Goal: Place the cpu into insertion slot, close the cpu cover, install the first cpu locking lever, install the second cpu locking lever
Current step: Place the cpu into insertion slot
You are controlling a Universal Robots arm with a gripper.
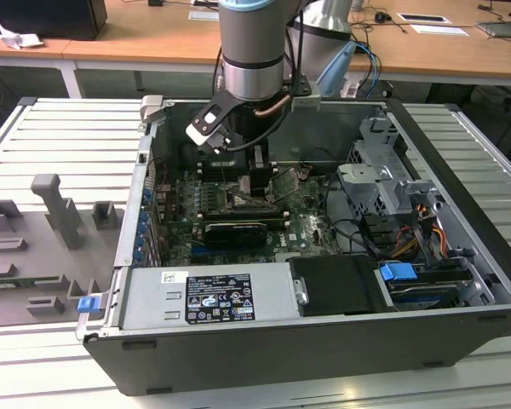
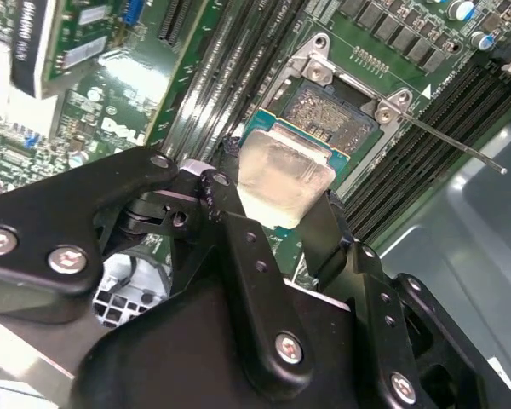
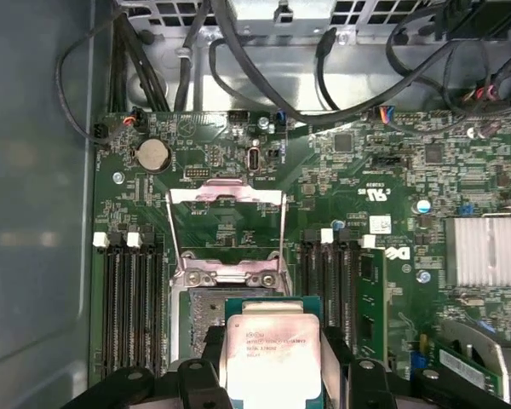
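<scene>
end effector [image 2: 277, 200]: we see its fingers clamped on two opposite edges of the cpu
cpu [image 3: 271, 354]: metal top up, partly over the insertion slot [image 2: 330, 111]; we can't tell if they touch
cpu cover [image 3: 226, 195]: raised open, beyond the slot

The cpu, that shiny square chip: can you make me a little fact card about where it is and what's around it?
cpu: held in the jaws, shiny side up, over the slot's edge, looks not yet seated
jaws: shut on the cpu, one on each side
insertion slot: empty, its contacts showing
cpu cover: swung open, off the slot
locking lever: thin metal rod, unhooked, sticking out from the slot
computer case: open on top, arm reaching in from above
</scene>
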